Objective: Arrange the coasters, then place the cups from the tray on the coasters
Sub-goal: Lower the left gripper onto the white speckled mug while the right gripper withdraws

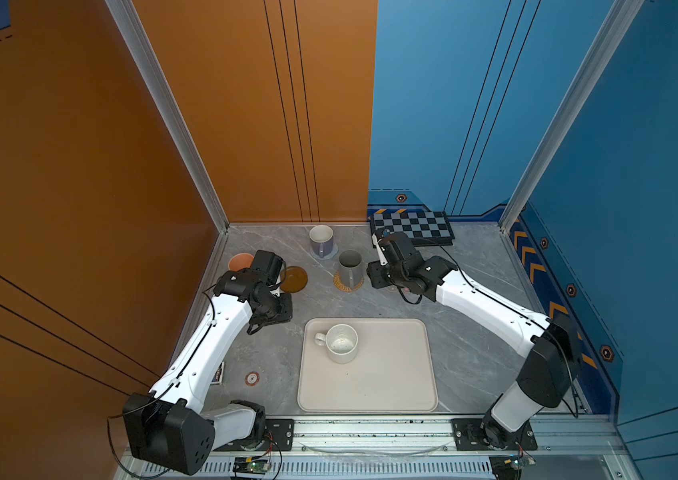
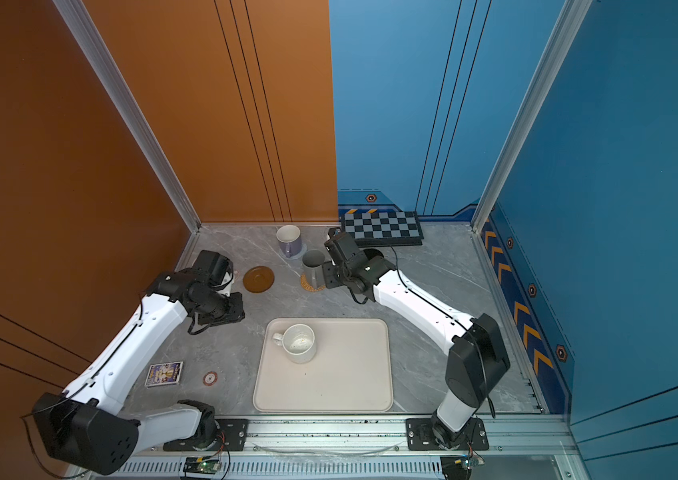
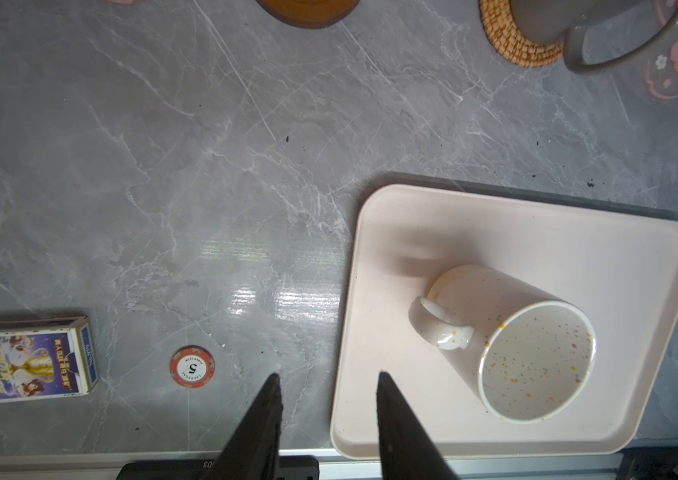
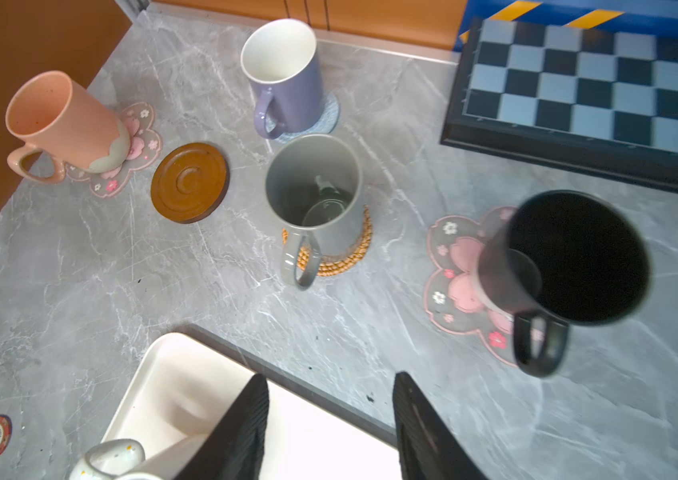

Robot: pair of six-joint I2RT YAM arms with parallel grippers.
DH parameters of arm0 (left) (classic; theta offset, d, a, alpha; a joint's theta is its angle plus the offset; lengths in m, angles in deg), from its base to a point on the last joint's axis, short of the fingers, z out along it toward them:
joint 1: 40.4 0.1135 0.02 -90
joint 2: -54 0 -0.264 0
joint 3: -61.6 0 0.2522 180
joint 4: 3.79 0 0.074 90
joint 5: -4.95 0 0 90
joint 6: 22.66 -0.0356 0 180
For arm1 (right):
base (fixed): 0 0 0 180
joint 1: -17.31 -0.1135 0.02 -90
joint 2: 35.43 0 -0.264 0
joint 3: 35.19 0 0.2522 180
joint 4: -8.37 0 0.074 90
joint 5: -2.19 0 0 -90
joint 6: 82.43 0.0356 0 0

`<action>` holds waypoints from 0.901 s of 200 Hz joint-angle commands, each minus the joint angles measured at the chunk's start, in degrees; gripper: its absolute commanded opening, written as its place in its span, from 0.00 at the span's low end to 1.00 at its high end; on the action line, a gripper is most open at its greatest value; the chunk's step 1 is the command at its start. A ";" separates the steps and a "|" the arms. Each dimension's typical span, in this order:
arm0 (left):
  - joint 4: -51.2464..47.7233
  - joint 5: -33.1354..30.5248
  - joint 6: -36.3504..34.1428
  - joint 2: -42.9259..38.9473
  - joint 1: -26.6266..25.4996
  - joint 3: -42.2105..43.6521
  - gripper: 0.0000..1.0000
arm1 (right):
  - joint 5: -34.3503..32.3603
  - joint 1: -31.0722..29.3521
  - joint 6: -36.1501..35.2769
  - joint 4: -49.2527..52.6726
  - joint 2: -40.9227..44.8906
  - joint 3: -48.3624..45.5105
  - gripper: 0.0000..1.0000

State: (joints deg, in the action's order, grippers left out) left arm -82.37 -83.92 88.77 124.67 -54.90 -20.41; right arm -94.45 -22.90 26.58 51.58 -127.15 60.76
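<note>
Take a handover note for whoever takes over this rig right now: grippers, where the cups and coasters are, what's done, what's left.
Left gripper and right gripper: both open, empty.
Done: peach mug, lavender mug, grey mug and black mug each stand on a coaster.
Left: speckled mug, upright on the tray, goes onto the bare brown coaster.

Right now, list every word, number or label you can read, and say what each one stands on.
"5": centre of the red-and-white chip.
Ring lettering around that chip: too small to read surely.
Print on the card box: colourful artwork and a QR code, characters too blurred to read.
"03", partly cut off: on the black housing behind the left jaws.
Nothing else shows lettering.
</note>
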 commanded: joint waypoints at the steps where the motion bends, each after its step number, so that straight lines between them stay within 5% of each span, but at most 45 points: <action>1: -2.40 -2.74 -4.01 -2.69 -4.64 0.75 0.40 | -4.20 1.85 -1.49 5.31 6.57 -5.31 0.53; 38: -2.26 -5.60 -9.08 -4.06 -16.92 1.83 0.41 | -5.83 4.28 -0.61 8.81 18.49 -13.52 0.54; 78: -3.75 -7.01 -6.07 -1.87 -27.07 1.88 0.45 | -6.92 5.79 1.69 12.40 28.58 -19.44 0.55; 111: -5.08 -14.98 -1.04 2.81 -30.81 1.71 0.46 | -6.13 7.06 2.97 12.87 34.32 -22.81 0.57; 180: -5.23 -22.93 -9.14 16.19 -36.08 -0.02 0.48 | -3.68 8.73 2.70 14.52 37.78 -24.88 0.57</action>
State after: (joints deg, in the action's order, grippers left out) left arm -85.75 -101.49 83.06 138.05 -90.31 -19.34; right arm -99.36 -14.83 28.59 63.78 -91.02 37.31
